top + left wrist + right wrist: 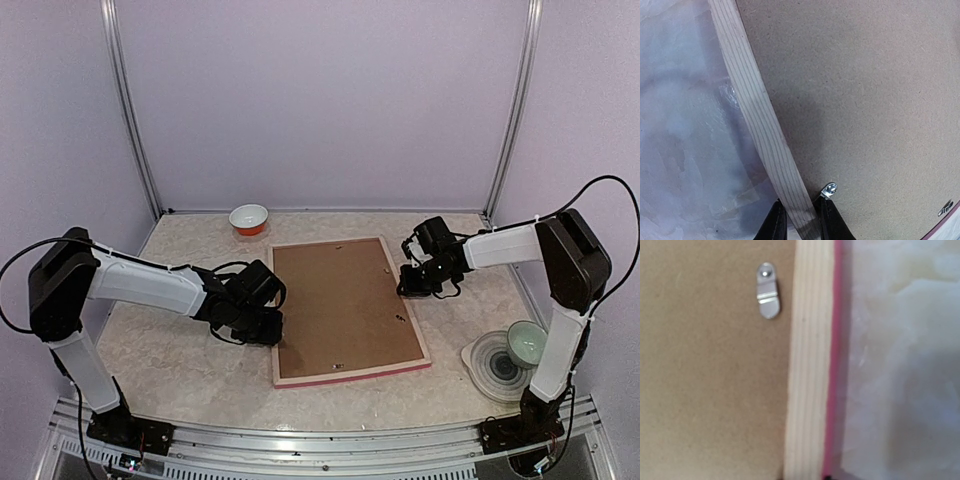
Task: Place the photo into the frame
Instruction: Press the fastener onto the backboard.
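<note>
Frame (350,373) face-down, long axis near–far — left pincer (802,221) pinches its left rail; right pincer (412,285) beside right rail, grip indiscernible.

Text on the frame (350,376): none you can read, in any view.
Text on the backing board (340,305): none you can read.
Anywhere else: you'll find no legible label, brand, number or sign.
</note>
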